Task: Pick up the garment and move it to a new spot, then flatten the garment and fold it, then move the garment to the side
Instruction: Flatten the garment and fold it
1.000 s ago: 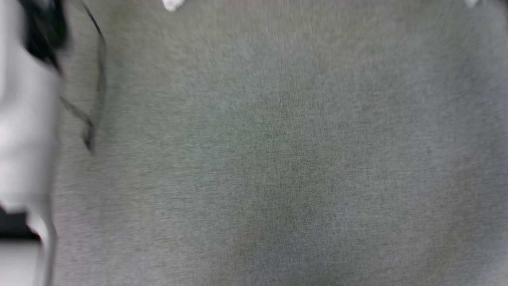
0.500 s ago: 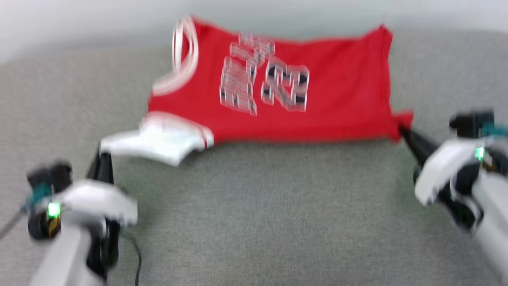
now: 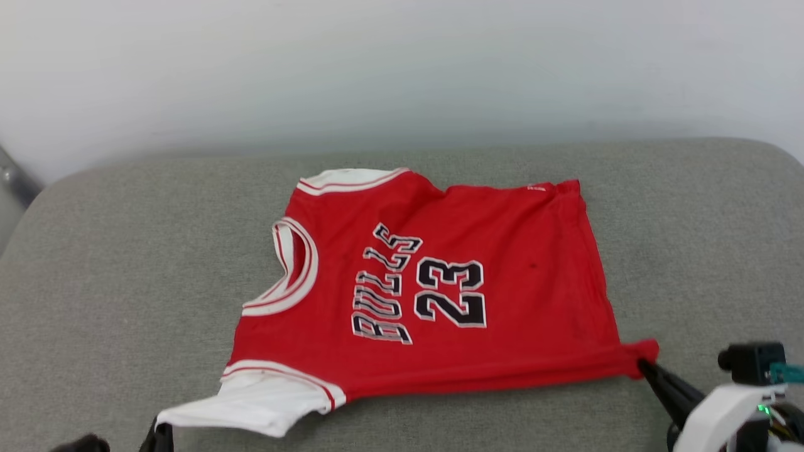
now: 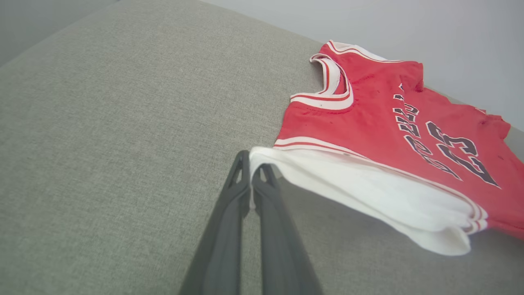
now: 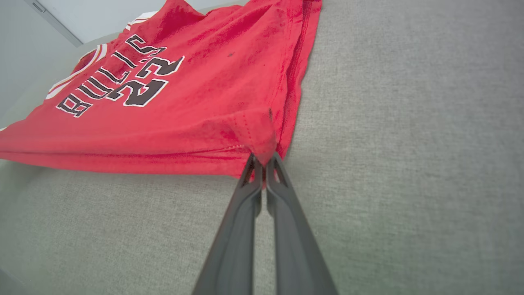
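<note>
Left wrist view shows the left gripper (image 4: 250, 169) with its two dark fingers (image 4: 227, 217) pressed together on the outer edge of the white sleeve (image 4: 368, 192). They pinch the cloth at their very tips. The sleeve is drawn out toward them and lifts slightly off the grey upholstered surface (image 4: 102, 123), leaving a shadow beneath.

In the right wrist view, the right gripper (image 5: 264, 160) is likewise clenched. Its fingers grasp the near corner of the red hem (image 5: 260, 135), which bunches into a small peak where they bite.

In the head view, the near edge of the garment (image 3: 502, 282) runs taut and nearly straight between the two held points. The left gripper's tip shows at the bottom left edge and the right gripper at the lower right.

The garment lies spread on the surface with its printed side up. Its neckline (image 3: 292, 267) is toward the robot's left and its hem toward the robot's right. The black, white-outlined lettering (image 3: 418, 292), "BULLS" and "23", reads sideways. The far sleeve's striped trim (image 3: 348, 179) peeks out at the far edge, close to where the surface meets a pale wall (image 3: 377, 75).
</note>
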### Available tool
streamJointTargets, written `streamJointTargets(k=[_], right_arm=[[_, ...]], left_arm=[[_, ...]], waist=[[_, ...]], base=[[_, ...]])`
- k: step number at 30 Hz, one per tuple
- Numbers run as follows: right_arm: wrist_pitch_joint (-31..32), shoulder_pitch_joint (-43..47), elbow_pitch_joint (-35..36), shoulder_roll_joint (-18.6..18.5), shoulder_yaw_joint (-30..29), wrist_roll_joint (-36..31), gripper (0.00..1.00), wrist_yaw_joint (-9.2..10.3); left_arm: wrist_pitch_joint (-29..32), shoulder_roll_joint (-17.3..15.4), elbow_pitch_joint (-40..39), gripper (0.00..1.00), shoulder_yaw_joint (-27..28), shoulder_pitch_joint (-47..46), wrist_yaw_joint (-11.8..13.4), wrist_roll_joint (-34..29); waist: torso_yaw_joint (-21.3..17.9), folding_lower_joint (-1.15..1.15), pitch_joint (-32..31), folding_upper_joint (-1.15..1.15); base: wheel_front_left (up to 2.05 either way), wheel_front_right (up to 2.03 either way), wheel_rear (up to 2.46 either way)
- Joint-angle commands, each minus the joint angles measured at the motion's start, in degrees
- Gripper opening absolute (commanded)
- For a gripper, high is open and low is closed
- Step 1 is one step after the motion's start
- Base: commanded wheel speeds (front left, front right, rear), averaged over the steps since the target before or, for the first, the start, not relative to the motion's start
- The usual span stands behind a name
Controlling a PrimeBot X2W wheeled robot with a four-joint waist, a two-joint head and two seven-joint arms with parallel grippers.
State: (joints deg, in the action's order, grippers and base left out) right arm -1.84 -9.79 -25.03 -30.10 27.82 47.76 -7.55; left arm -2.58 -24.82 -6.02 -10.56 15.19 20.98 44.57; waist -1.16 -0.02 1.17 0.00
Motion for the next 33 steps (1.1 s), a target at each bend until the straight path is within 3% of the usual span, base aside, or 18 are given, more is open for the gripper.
streamJointTargets(k=[1, 7, 15, 25, 32, 33], right_arm=[[0.6, 2.0, 1.1, -0.1, -1.7, -0.6, 0.00, 0.12], [5.7, 8.9, 8.8, 2.9, -10.5, -4.7, 0.00, 0.11], [15.1, 2.7, 12.9, 7.2, -16.8, -12.1, 0.00, 0.09], [19.2, -9.6, 8.1, 8.8, -14.8, -15.2, 0.00, 0.08], [16.8, -14.2, 3.0, 9.2, -12.0, -14.8, 0.00, 0.08], [16.1, -14.7, 2.2, 9.3, -11.5, -15.0, 0.27, 0.08]], left_arm=[[0.1, -0.6, -1.3, 0.00, 0.6, 1.6, 1.0, -0.1], [1.7, -1.5, -6.3, 0.00, -0.1, 1.9, 2.0, -0.9], [3.0, -1.2, -1.3, 0.00, -4.1, -13.8, -3.6, -2.5], [5.9, 1.1, 14.9, 0.00, -9.1, -34.9, -11.7, -3.7], [5.8, 3.1, 23.9, 0.00, -10.4, -40.9, -14.4, -3.1], [6.0, 3.4, 25.3, 0.00, -10.8, -41.5, -15.1, -2.8]], waist=[[0.3, 0.02, -0.6, 0.00], [0.2, 0.02, 0.0, 0.00], [0.1, 0.02, 5.7, 0.00], [-0.1, 0.02, 14.3, 0.00], [-1.1, 0.02, 16.0, 0.00], [-1.2, 0.02, 16.1, 0.00]], base=[[0.00, 0.00, 0.00], [0.00, 0.00, 0.00], [0.00, 0.00, 0.00], [0.00, 0.00, 0.00], [0.00, 0.00, 0.00], [0.00, 0.00, 0.00]])
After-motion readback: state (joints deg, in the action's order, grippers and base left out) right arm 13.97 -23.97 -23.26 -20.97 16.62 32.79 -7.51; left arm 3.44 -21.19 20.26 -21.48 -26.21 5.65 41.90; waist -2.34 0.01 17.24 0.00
